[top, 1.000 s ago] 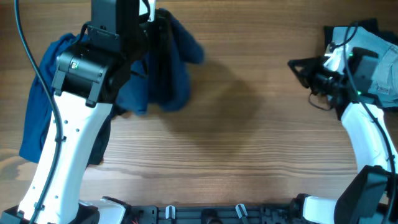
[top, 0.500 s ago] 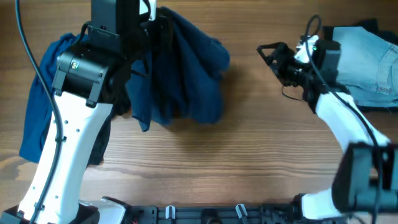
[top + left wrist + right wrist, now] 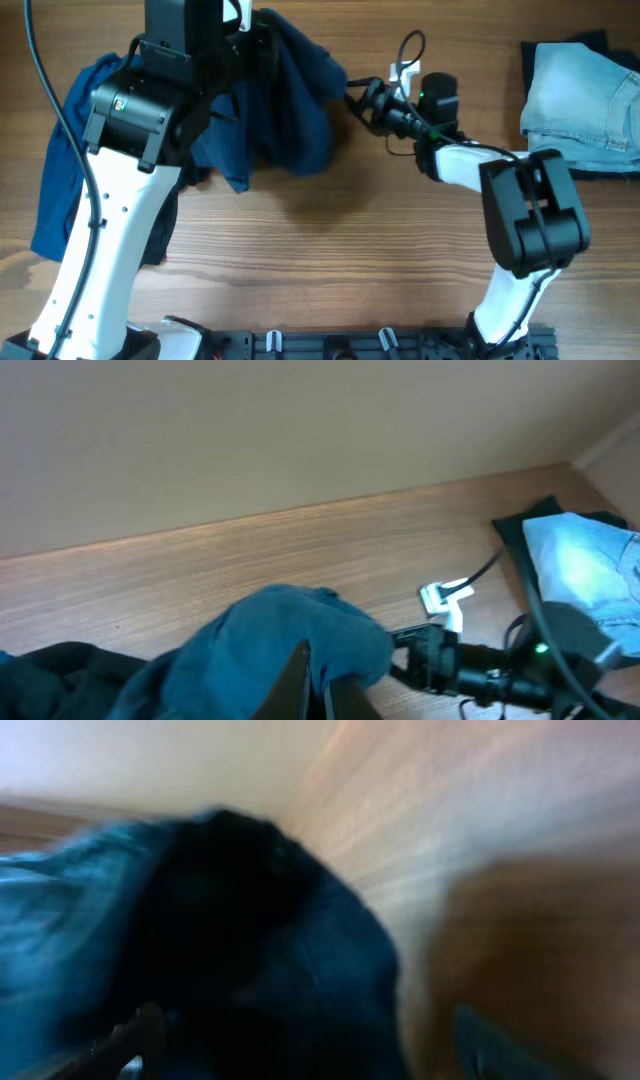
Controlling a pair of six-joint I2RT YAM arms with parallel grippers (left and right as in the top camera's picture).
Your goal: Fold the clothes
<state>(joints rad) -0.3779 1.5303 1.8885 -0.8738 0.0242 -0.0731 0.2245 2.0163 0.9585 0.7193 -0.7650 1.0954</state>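
The left gripper (image 3: 320,685), closed, holds up the dark navy fabric shorts (image 3: 290,100); the right gripper (image 3: 362,98), wide open and empty, should grip their near edge.

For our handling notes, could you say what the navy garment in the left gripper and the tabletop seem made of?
Navy garment: soft matte cloth, probably woven; it drapes in loose folds. Tabletop: wood or wood-look laminate, satin finish; straight grain lines show.

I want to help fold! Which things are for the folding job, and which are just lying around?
For folding:
- dark navy soft fabric garment, held up in the air
- royal-blue cloth garment, far left

Just lying about:
- pale blue folded denim
- brown wooden table
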